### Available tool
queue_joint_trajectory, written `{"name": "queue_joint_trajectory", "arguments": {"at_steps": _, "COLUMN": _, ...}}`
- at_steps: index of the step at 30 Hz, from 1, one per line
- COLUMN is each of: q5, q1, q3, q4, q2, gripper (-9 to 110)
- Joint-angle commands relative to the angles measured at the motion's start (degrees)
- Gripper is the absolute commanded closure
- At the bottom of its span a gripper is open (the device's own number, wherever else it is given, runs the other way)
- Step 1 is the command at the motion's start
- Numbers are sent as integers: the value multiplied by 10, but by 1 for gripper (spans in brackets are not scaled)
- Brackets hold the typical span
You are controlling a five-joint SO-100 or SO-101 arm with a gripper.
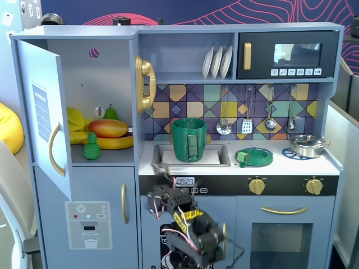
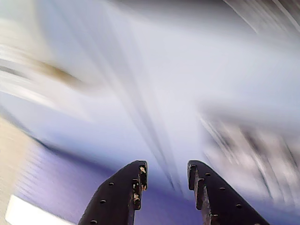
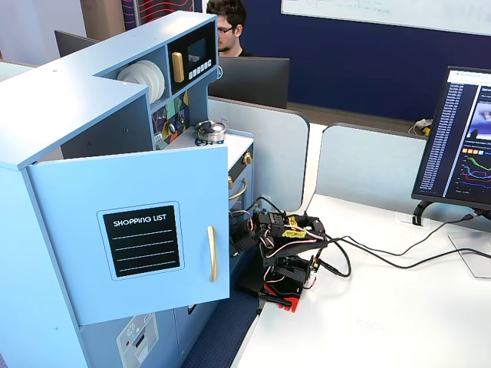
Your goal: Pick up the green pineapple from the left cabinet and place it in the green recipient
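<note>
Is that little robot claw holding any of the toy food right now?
No, nothing is held. The wrist view shows the gripper open with an empty gap between its fingers, and the green pineapple sits on the shelf of the left cabinet.

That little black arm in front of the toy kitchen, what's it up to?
It is a small robot arm folded low in front of the play kitchen, holding nothing yet. Its hand is empty with the two fingers apart; the wrist view is blurred. The fridge-like left cabinet stands with its door open, and the green pineapple sits on its shelf beside a mango and bananas. The green recipient, a tall cup, waits in the sink.
</note>
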Motion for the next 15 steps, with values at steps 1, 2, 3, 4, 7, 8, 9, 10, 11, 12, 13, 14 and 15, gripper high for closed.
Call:
{"name": "queue_joint_trajectory", "arguments": {"at_steps": 1, "q5": -53, "q1": -55, "q3": -161, "q4": -82, "q2": -100, "gripper": 101}}
{"name": "queue_joint_trajectory", "arguments": {"at_steps": 2, "q5": -83, "q1": -58, "q3": -182, "q4": -98, "q2": -122, "gripper": 101}}
{"name": "queue_joint_trajectory", "arguments": {"at_steps": 3, "q5": -85, "q1": -61, "q3": -201, "q4": -118, "q2": -141, "gripper": 101}}
{"name": "queue_joint_trajectory", "arguments": {"at_steps": 4, "q5": -78, "q1": -63, "q3": -217, "q4": -139, "q2": -159, "gripper": 101}}
{"name": "queue_joint_trajectory", "arguments": {"at_steps": 7, "q5": -75, "q1": -71, "q3": -258, "q4": -172, "q2": -205, "gripper": 96}}
{"name": "queue_joint_trajectory", "arguments": {"at_steps": 8, "q5": -62, "q1": -76, "q3": -270, "q4": -184, "q2": -217, "gripper": 94}}
{"name": "queue_joint_trajectory", "arguments": {"at_steps": 9, "q5": -66, "q1": -79, "q3": -282, "q4": -184, "q2": -230, "gripper": 92}}
{"name": "queue_joint_trajectory", "arguments": {"at_steps": 10, "q5": -76, "q1": -84, "q3": -294, "q4": -185, "q2": -243, "gripper": 89}}
{"name": "queue_joint_trajectory", "arguments": {"at_steps": 11, "q5": -66, "q1": -86, "q3": -307, "q4": -186, "q2": -255, "gripper": 84}}
{"name": "queue_joint_trajectory", "arguments": {"at_steps": 12, "q5": -56, "q1": -86, "q3": -319, "q4": -185, "q2": -266, "gripper": 79}}
{"name": "queue_joint_trajectory", "arguments": {"at_steps": 13, "q5": -54, "q1": -88, "q3": -328, "q4": -192, "q2": -277, "gripper": 76}}
{"name": "queue_joint_trajectory", "arguments": {"at_steps": 14, "q5": -45, "q1": -92, "q3": -335, "q4": -206, "q2": -287, "gripper": 73}}
{"name": "queue_joint_trajectory", "arguments": {"at_steps": 15, "q5": -36, "q1": -94, "q3": -340, "q4": -223, "q2": -297, "gripper": 71}}
